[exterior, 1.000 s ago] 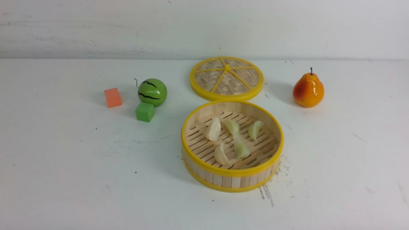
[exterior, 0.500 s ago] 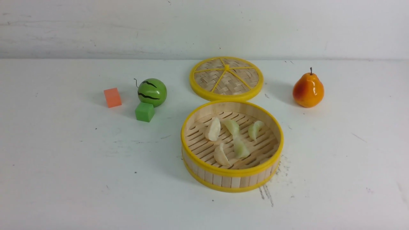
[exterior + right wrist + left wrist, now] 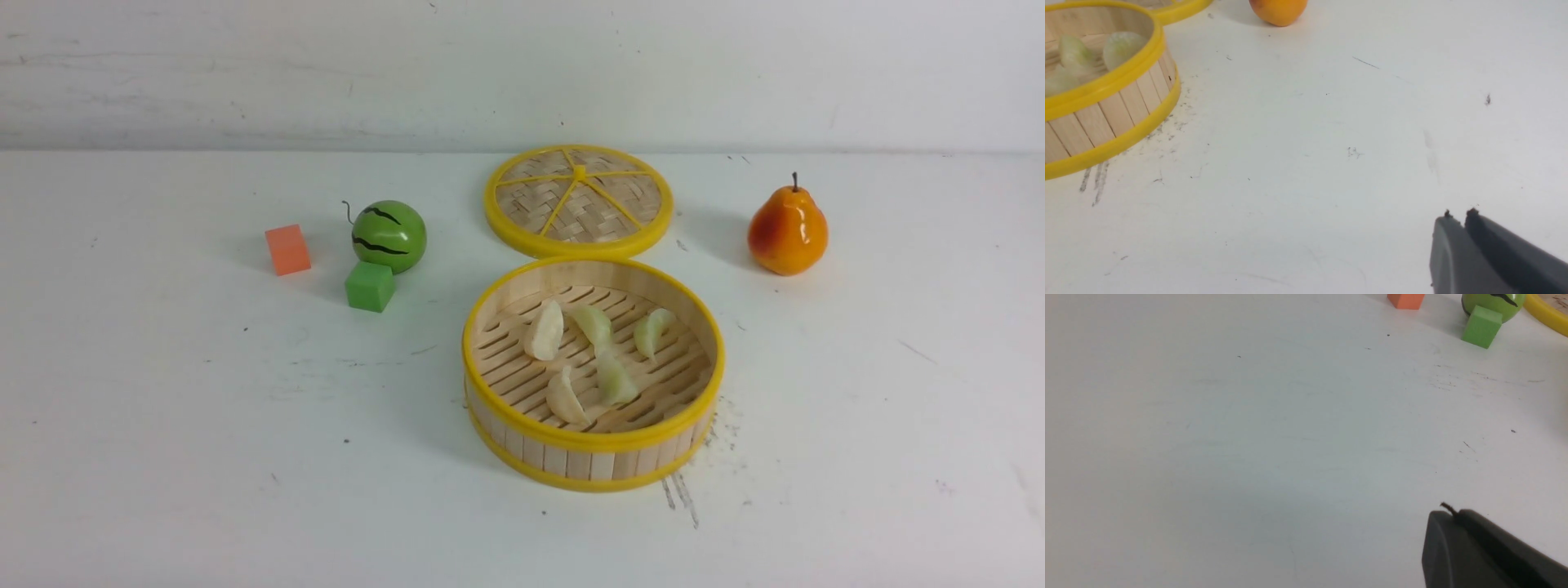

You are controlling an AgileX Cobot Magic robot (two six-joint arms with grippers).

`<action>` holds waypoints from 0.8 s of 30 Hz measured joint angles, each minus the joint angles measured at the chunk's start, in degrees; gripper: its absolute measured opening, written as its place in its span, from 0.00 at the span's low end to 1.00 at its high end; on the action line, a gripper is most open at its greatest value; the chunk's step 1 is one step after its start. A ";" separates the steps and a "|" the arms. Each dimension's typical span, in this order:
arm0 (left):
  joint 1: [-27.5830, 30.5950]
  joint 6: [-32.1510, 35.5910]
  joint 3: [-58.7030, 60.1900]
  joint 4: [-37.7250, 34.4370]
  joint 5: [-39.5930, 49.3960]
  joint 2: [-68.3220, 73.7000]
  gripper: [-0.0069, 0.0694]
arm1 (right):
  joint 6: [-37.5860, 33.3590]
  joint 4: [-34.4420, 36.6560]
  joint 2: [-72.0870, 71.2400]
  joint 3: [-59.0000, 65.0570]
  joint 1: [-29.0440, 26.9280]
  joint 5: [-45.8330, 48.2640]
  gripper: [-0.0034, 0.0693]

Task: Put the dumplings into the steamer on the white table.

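Note:
The steamer (image 3: 593,441) stands in the middle of the white table (image 3: 163,457). Several dumplings (image 3: 544,331) lie on its slatted floor, all inside the wall. In the right wrist view the steamer (image 3: 1106,118) shows with three dumplings (image 3: 1122,47) over its rim. My right gripper (image 3: 1457,218) is shut and empty above bare table, well clear of the steamer. My left gripper (image 3: 1451,514) is shut and empty above bare table, apart from everything. Neither gripper shows in the front view.
The flat woven lid (image 3: 580,200) lies behind the steamer. An orange pear (image 3: 788,229) stands at the back right. A green toy watermelon (image 3: 389,235), a green cube (image 3: 370,286) and an orange cube (image 3: 287,249) sit at the back left.

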 joint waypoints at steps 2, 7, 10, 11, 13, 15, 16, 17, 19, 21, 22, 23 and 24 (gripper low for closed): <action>0.00 0.00 0.00 0.00 0.00 0.00 0.07 | 0.00 0.00 0.00 0.00 0.00 0.00 0.11; 0.00 0.00 0.00 0.00 0.00 0.00 0.08 | 0.00 0.00 0.00 0.00 0.00 0.00 0.12; 0.00 0.00 0.00 0.00 0.00 0.00 0.08 | 0.00 0.00 0.00 0.00 0.00 0.00 0.12; 0.00 0.00 0.00 0.00 0.00 0.00 0.08 | 0.00 0.00 0.00 0.00 0.00 0.00 0.12; 0.00 0.00 0.00 0.00 0.00 0.00 0.08 | 0.00 0.00 0.00 0.00 0.00 0.00 0.12; 0.00 0.00 0.00 0.00 0.00 0.00 0.08 | 0.00 0.00 0.00 0.00 0.00 0.00 0.12; 0.00 0.00 0.00 0.00 0.00 0.00 0.08 | 0.00 0.00 0.00 0.00 0.00 0.00 0.12; 0.00 0.00 0.00 0.00 0.00 0.00 0.08 | 0.00 0.00 0.00 0.00 0.00 0.00 0.13; 0.00 0.00 0.00 0.00 0.00 0.00 0.08 | 0.00 0.00 0.00 0.00 0.00 0.00 0.13; 0.00 0.00 0.00 0.00 0.00 0.00 0.09 | 0.00 0.00 0.00 0.00 0.00 0.00 0.13; 0.00 0.00 0.00 0.00 0.00 0.00 0.09 | 0.00 0.00 0.00 0.00 0.00 0.00 0.14; 0.00 0.00 0.00 0.00 0.00 0.00 0.09 | 0.00 0.00 0.00 0.00 0.00 0.00 0.14; 0.00 0.00 0.00 0.00 0.00 0.00 0.09 | 0.00 0.00 0.00 0.00 0.00 0.00 0.14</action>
